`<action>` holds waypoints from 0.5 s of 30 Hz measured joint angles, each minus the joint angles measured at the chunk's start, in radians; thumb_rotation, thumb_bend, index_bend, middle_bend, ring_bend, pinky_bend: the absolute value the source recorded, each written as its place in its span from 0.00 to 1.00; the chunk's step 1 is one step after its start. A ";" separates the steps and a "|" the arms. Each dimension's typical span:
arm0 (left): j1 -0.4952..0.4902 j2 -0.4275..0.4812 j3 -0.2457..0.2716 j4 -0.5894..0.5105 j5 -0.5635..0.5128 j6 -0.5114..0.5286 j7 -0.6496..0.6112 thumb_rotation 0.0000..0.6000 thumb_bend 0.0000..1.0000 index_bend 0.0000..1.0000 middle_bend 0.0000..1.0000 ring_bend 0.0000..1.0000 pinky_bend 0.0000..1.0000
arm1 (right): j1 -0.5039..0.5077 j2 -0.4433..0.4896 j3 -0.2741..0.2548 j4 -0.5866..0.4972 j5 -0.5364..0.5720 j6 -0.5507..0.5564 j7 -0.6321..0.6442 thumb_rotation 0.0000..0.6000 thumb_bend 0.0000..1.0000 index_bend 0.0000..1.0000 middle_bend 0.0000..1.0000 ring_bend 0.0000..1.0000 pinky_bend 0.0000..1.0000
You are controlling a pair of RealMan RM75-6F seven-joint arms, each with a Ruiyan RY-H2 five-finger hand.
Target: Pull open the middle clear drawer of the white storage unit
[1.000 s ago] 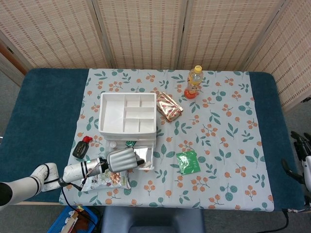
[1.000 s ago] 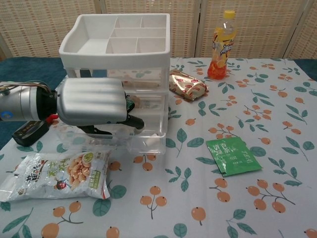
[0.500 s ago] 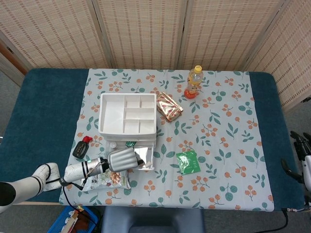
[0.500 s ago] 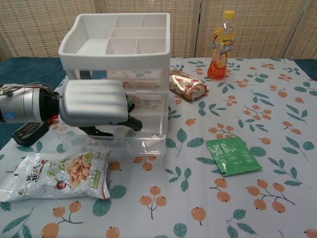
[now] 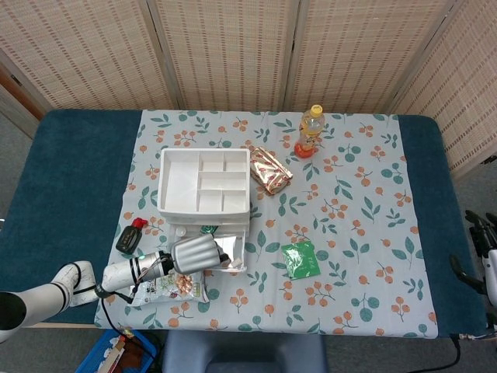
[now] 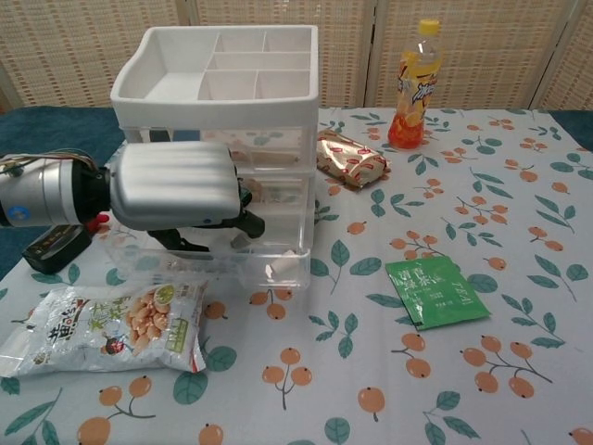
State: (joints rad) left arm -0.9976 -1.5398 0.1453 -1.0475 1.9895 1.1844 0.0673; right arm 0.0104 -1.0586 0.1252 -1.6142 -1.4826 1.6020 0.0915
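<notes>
The white storage unit (image 5: 203,185) (image 6: 218,88) stands left of centre on the floral cloth, with an open compartment tray on top. One of its clear drawers (image 5: 231,252) (image 6: 278,264) stands pulled out toward me, with small items inside. My left hand (image 5: 194,253) (image 6: 176,185) covers the drawer's front left, silver back upward, and its dark fingers (image 6: 248,225) curl down into the drawer. The hand hides the drawer's handle and which tier it belongs to. My right hand (image 5: 480,252) shows only at the far right edge, off the table, with fingers apart and nothing in them.
A bag of nuts (image 5: 167,287) (image 6: 107,324) lies just in front of my left hand. A black and red object (image 5: 130,237) (image 6: 56,246) sits left of the unit. Right of the unit lie a green packet (image 5: 300,259) (image 6: 435,292), a gold snack pack (image 5: 269,169) (image 6: 350,158) and an orange bottle (image 5: 311,130) (image 6: 417,83).
The clear drawer has not moved and a small white item now shows at its front. My left hand has stayed at the same height, hooked in it.
</notes>
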 measured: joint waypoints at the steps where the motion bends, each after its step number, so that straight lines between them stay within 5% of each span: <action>1: 0.003 0.003 -0.001 -0.004 -0.003 0.005 0.001 1.00 0.24 0.55 0.88 0.95 1.00 | 0.001 0.000 0.000 0.000 -0.001 -0.001 0.000 1.00 0.34 0.08 0.21 0.14 0.21; 15: 0.112 0.071 -0.032 -0.087 -0.082 0.122 0.013 1.00 0.24 0.55 0.88 0.95 1.00 | 0.008 -0.002 0.003 0.007 -0.011 -0.001 0.009 1.00 0.34 0.08 0.21 0.14 0.21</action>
State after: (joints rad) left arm -0.8852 -1.4692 0.1135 -1.1345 1.9074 1.3064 0.0800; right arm 0.0185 -1.0607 0.1286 -1.6076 -1.4937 1.6010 0.1007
